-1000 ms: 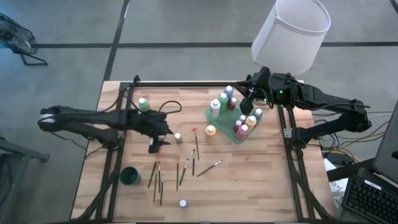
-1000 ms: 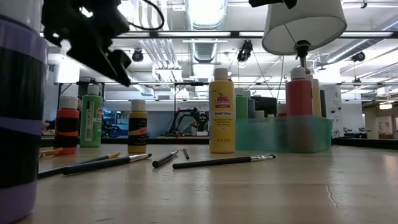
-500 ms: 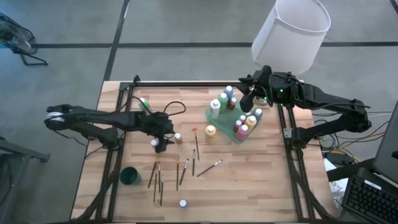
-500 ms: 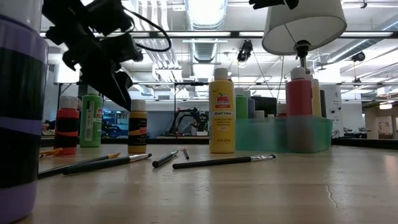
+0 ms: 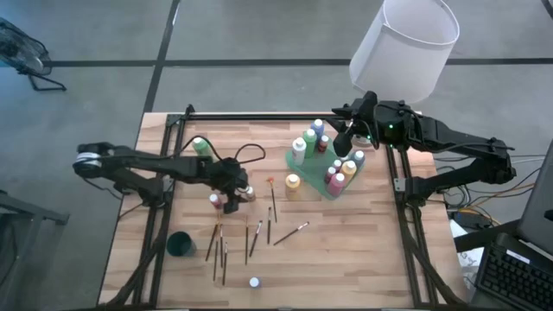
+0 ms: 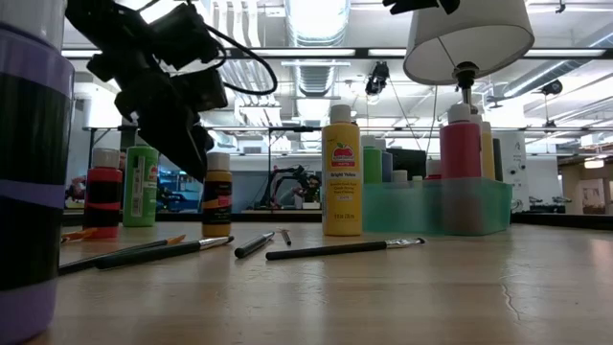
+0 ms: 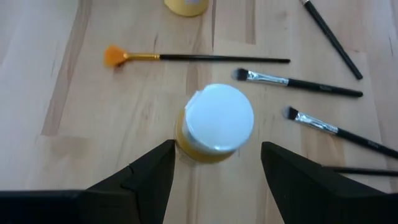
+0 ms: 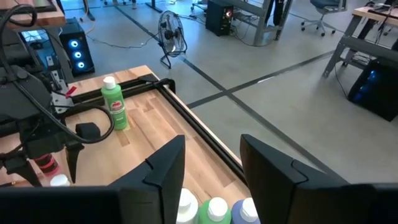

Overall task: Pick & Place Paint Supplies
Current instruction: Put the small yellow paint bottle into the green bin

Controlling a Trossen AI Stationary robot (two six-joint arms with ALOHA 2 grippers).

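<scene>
left gripper (image 7: pixel 216 171) open astride yellow bottle (image 7: pixel 214 124), its label dark, right gripper (image 8: pixel 211 163) parted, empty

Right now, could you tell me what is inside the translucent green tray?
The green tray holds upright white-capped paint bottles, green, blue, yellow and pink among them. The right gripper hangs over it, fingers apart, hiding whatever stands beneath.

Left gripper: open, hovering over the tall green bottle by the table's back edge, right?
Not the green bottle. The left gripper is open, but the left wrist view shows its fingers on either side of a small yellow bottle with a white cap, among the brushes mid-table.
</scene>
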